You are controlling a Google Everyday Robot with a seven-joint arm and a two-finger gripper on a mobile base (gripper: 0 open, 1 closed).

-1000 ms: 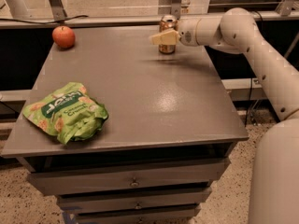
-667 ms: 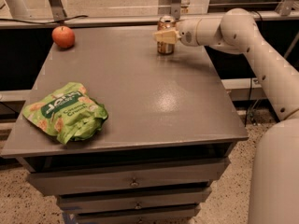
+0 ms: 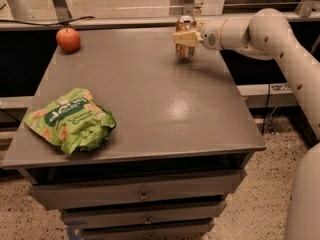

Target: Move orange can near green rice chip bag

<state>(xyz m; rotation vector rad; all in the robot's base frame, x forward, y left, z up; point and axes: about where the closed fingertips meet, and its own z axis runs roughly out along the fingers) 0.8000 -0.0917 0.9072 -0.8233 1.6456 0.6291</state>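
Observation:
The orange can (image 3: 185, 23) stands upright at the far right part of the grey table (image 3: 150, 99). My gripper (image 3: 182, 38) reaches in from the right, and its pale fingers are closed around the can's middle. The can's silver top and lower body show above and below the fingers. I cannot tell whether the can rests on the table or is just off it. The green rice chip bag (image 3: 70, 119) lies flat near the table's front left corner, far from the can.
A red apple (image 3: 68, 39) sits at the table's far left corner. My white arm (image 3: 280, 39) spans the table's right side. Drawers (image 3: 142, 196) are below the table's front edge. Metal frame legs stand behind the table.
The gripper's fingers have drawn in around the orange can; the can and gripper sit slightly further right. The bag and apple have not moved.

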